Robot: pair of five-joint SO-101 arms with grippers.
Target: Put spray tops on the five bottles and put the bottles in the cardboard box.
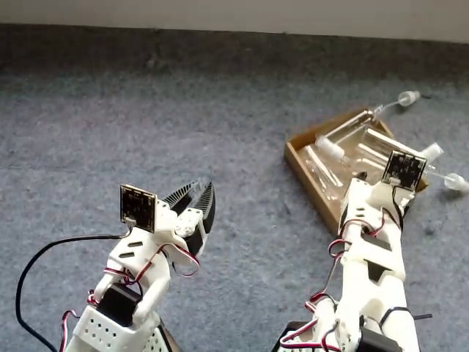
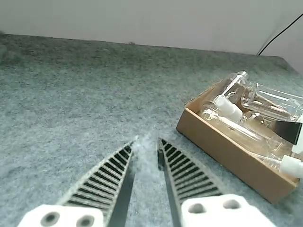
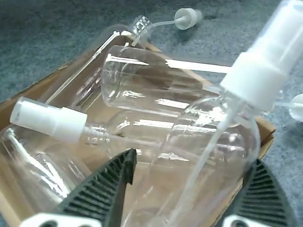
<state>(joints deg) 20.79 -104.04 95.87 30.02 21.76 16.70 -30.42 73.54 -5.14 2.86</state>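
The cardboard box (image 1: 304, 174) lies at the right with several clear bottles lying in it. One of them, a capped bottle (image 3: 47, 120), wears a white spray top. My right gripper (image 3: 184, 189) hangs over the box, open at a clear bottle (image 3: 208, 142) whose white spray top (image 3: 265, 66) sticks out past the box's far rim. A loose spray top (image 1: 407, 97) lies on the carpet beyond the box, its tube reaching toward an uncapped bottle neck (image 3: 139, 22). My left gripper (image 1: 199, 192) is held high over the carpet left of the box (image 2: 232, 156), slightly open and holding nothing.
Another loose spray top (image 1: 456, 182) lies on the carpet to the right of the box. Grey carpet (image 1: 146, 125) covers the table, with free room left of the box. A black cable (image 1: 37, 264) runs by the left arm's base.
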